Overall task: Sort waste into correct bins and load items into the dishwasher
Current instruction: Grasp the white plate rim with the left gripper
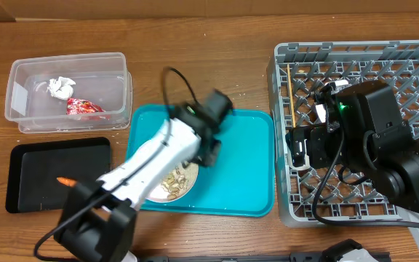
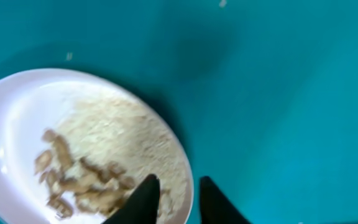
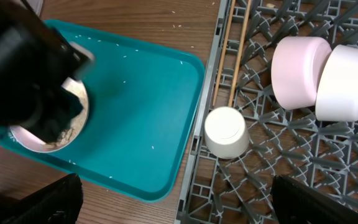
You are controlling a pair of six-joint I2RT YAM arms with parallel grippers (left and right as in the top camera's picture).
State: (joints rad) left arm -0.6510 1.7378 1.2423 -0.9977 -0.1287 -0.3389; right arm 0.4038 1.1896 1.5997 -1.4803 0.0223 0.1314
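Left gripper (image 2: 176, 202): jaws narrow, above the right rim of the plate (image 2: 17, 124) on the teal tray (image 2: 278, 93). Scraps (image 2: 79, 180) lie just inside that rim. Right gripper (image 3: 179, 202), jaws wide apart and empty, hangs over the rack (image 3: 272, 155), well apart.

A brown wood-grain table (image 1: 195, 44), evenly lit, fills all of the background.

Teal tray (image 3: 135, 118) on the wooden bench (image 3: 135, 18), 9 o'clock half. Blurred black arm (image 3: 23, 68) at 10 o'clock overlaps a white plate (image 3: 30, 138) of beige scraps (image 3: 76, 102).

Grey rack (image 3: 272, 180), 3 o'clock half:
- chopsticks (image 3: 235, 56) at 12
- cup (image 3: 227, 132) near centre, base up
- two bowls (image 3: 300, 71) (image 3: 347, 81) on their sides, touching, at 2

Right tool (image 3: 176, 190) spread wide.
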